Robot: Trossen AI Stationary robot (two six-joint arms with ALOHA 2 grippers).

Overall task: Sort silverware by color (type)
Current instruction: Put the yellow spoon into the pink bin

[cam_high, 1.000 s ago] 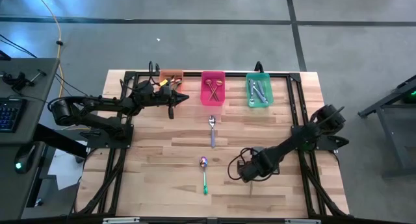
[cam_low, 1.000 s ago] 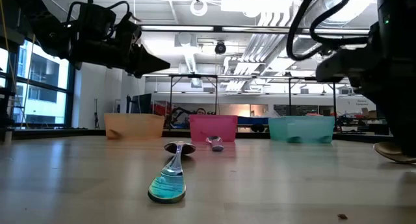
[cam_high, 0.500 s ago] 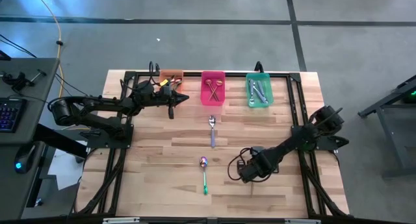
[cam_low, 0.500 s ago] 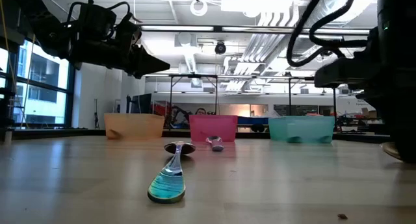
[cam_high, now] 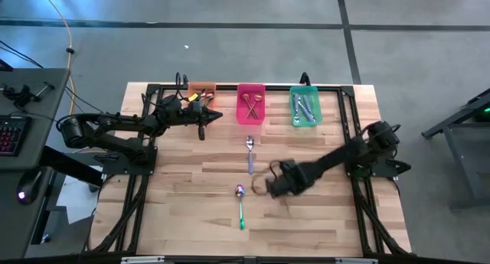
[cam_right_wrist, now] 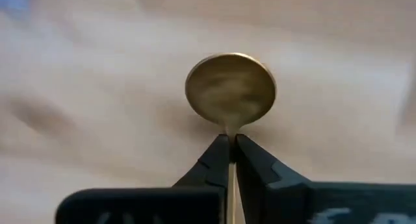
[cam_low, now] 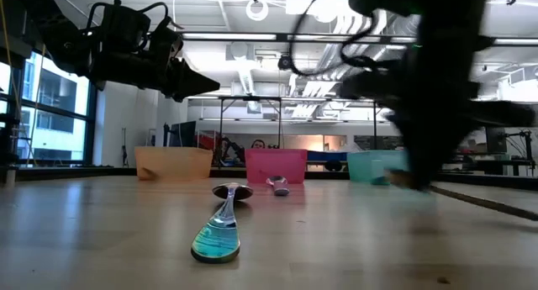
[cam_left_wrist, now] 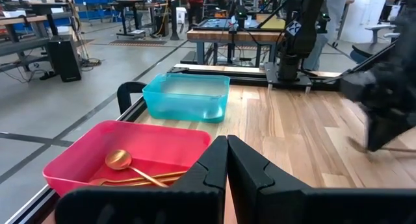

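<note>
Wood-grain table (cam_high: 184, 210), round gold spoon (cam_right_wrist: 230, 89) tool-pinched (cam_right_wrist: 232, 146).

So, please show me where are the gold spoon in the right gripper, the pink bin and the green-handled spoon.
gold spoon (cam_right_wrist: 230, 89): right wrist view, bowl.
pink bin (cam_left_wrist: 71, 160): left wrist view, near wall.
green-handled spoon (cam_high: 241, 215): high view, handle.

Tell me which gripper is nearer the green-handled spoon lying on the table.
Right. The right gripper, shut on a gold spoon, is just beside the green-handled spoon. The left gripper is far off, up by the orange bin.
</note>
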